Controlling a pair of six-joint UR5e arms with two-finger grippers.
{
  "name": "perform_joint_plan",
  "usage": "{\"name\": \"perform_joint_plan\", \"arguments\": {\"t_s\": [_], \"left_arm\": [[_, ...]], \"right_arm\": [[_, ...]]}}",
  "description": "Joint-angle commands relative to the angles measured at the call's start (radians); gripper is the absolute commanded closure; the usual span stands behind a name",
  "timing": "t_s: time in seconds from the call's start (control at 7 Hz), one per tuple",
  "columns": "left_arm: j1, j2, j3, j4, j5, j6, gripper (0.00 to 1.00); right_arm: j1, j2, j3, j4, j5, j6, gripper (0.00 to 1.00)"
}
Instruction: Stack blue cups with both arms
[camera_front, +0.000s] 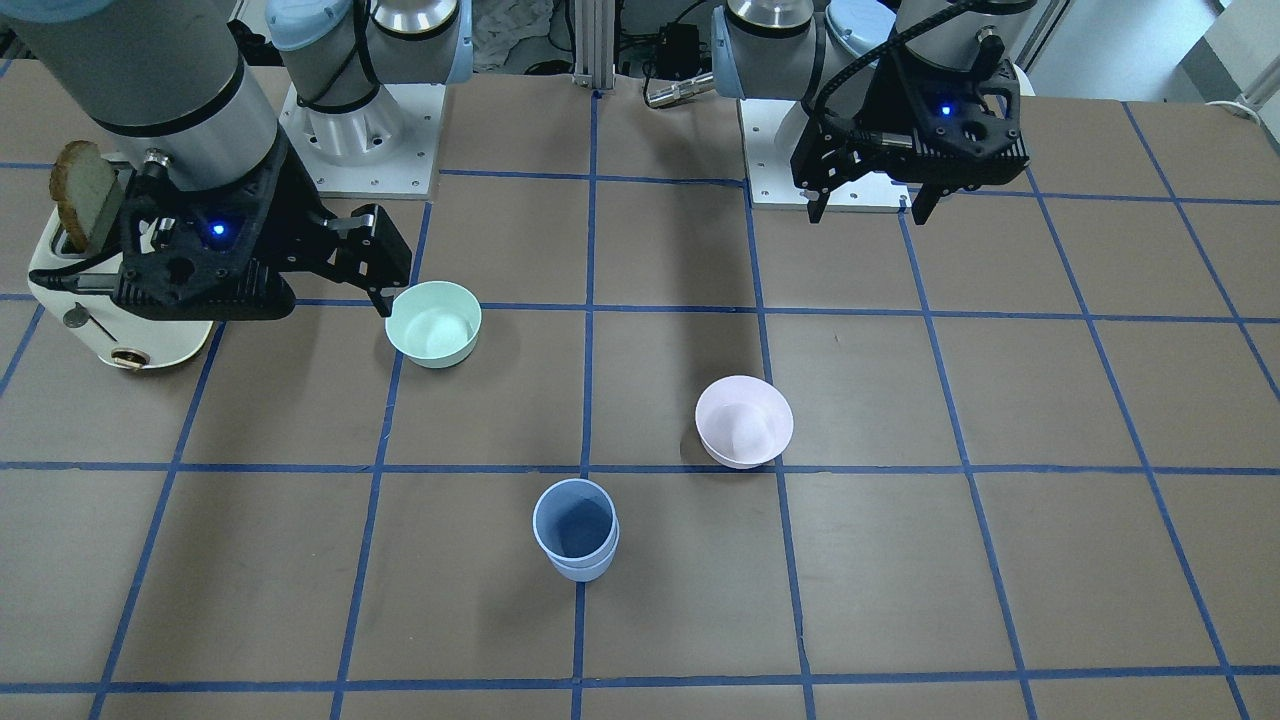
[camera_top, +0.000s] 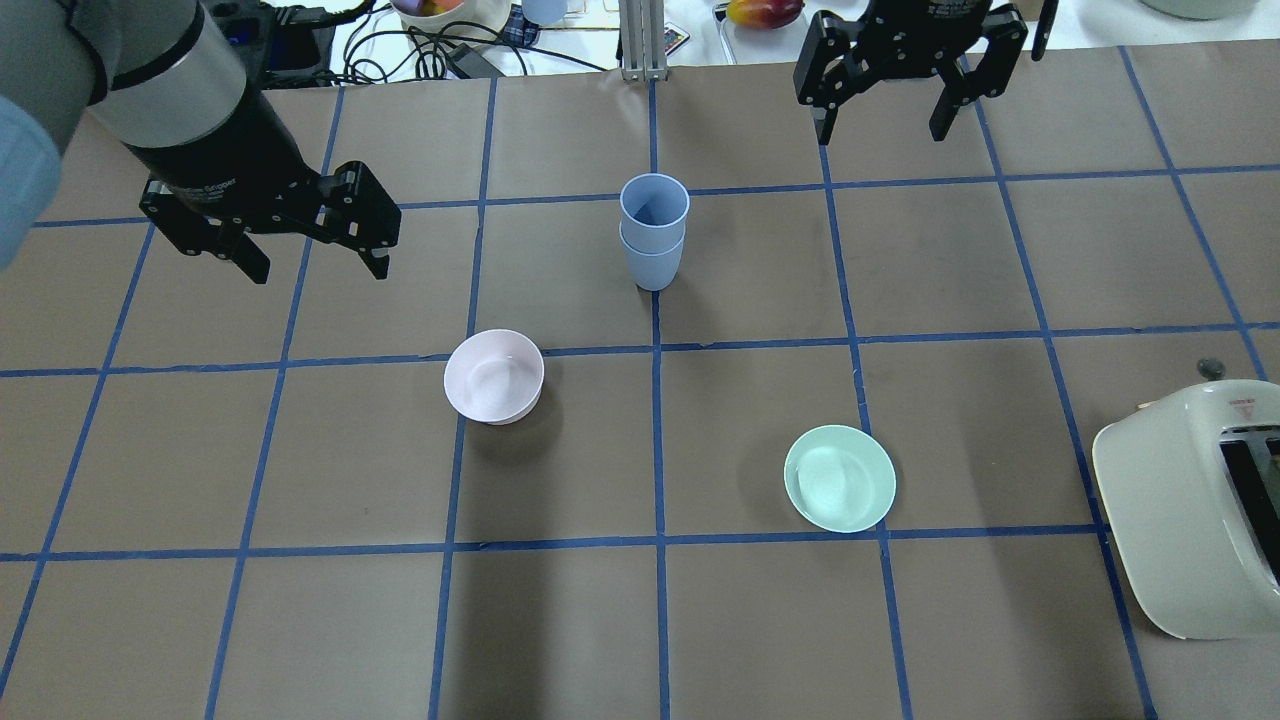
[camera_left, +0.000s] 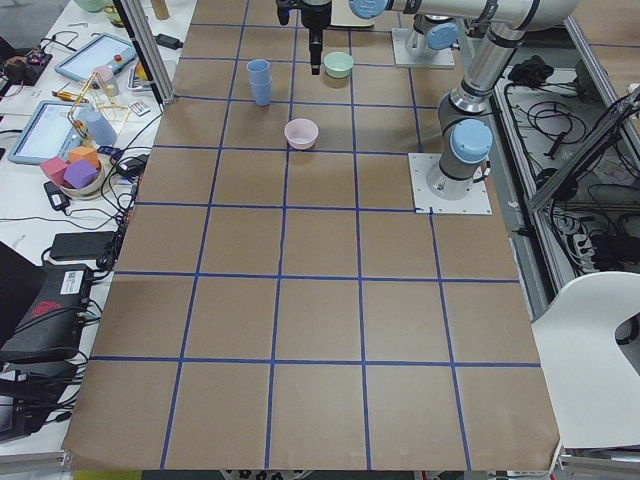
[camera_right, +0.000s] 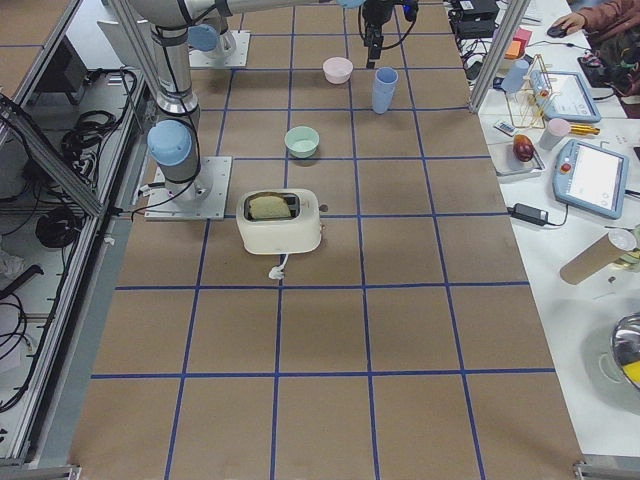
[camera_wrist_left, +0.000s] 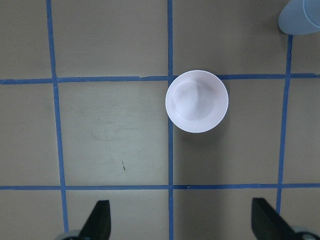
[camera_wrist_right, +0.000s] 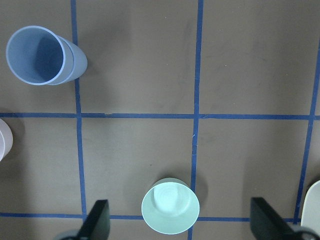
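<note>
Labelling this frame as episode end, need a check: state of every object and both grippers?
blue cups: nested one in the other, upright, free of both grippers
left gripper: open, empty
right gripper: open, empty
pink bowl: upright, empty
mint bowl: upright, empty
toaster: upright, bread slice in a slot

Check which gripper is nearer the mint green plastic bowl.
Right. The right gripper hangs high, off to one side of the mint green plastic bowl; the left gripper is far off, past the pale pink plastic bowl.

A brown-papered table (camera_left: 300, 320), gridded in blue tape (camera_left: 300, 276), fills the frame; a cluttered white bench (camera_left: 30, 98) lines the left edge, a white chair (camera_left: 592, 350) lower right.
</note>
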Motion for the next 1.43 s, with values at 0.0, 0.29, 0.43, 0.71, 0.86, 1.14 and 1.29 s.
{"name": "perform_joint_plan", "arguments": {"t_s": [0.0,0.29,0.43,0.71,0.86,1.14,1.29], "left_arm": [[0.000,0.000,0.000,0.000,0.000,0.000,0.00],[0.000,0.002,0.000,0.000,0.000,0.000,0.00],[0.000,0.002,0.000,0.000,0.000,0.000,0.00],[0.000,0.002,0.000,0.000,0.000,0.000,0.00],[0.000,0.002,0.000,0.000,0.000,0.000,0.00],[0.000,0.002,0.000,0.000,0.000,0.000,0.00],[0.000,0.002,0.000,0.000,0.000,0.000,0.00]], "right_arm": [[0.002,-0.038,0.088,-0.039,-0.039,0.003,0.00],[0.002,-0.040,0.117,-0.076,-0.042,-0.003,0.00],[-0.001,-0.040,0.123,-0.078,-0.044,0.002,0.00],[-0.004,-0.078,0.157,-0.076,-0.057,0.006,0.00],[-0.005,-0.081,0.165,-0.079,-0.057,0.000,0.00],[-0.024,-0.097,0.163,-0.129,-0.048,-0.006,0.00],[-0.030,-0.115,0.163,-0.103,-0.053,0.000,0.00]]}}
